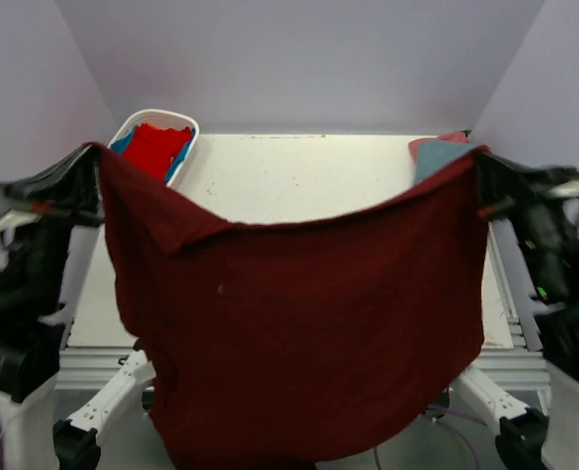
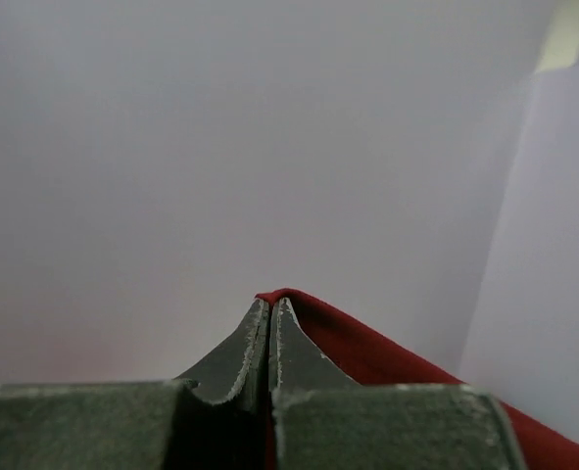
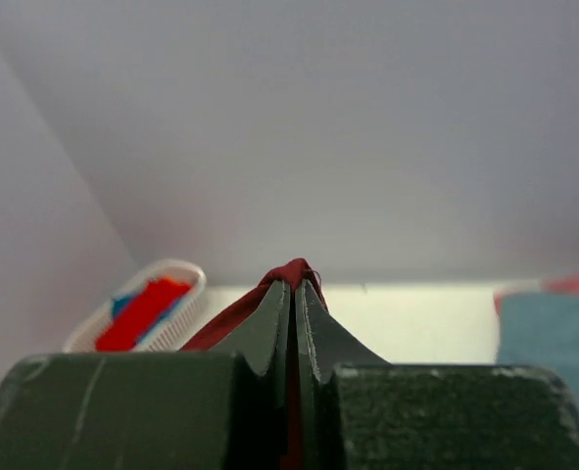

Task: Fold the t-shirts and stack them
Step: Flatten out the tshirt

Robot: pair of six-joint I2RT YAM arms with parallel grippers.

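A dark maroon t-shirt (image 1: 299,333) hangs spread in the air between both arms and drapes past the table's near edge. My left gripper (image 1: 91,149) is shut on its upper left corner; in the left wrist view the maroon t-shirt (image 2: 367,343) pokes out past that gripper (image 2: 271,305). My right gripper (image 1: 480,152) is shut on the upper right corner, with maroon t-shirt cloth (image 3: 294,269) squeezed between that gripper's (image 3: 295,286) tips. A bright red t-shirt (image 1: 155,147) over a blue one lies in the basket. A grey-blue t-shirt (image 1: 434,157) lies folded on a salmon one at the far right.
The white slatted basket (image 1: 193,127) stands at the table's far left corner, also seen as basket (image 3: 186,274) in the right wrist view. The pale table (image 1: 299,176) shows beyond the hanging shirt. Plain walls close in the back and both sides.
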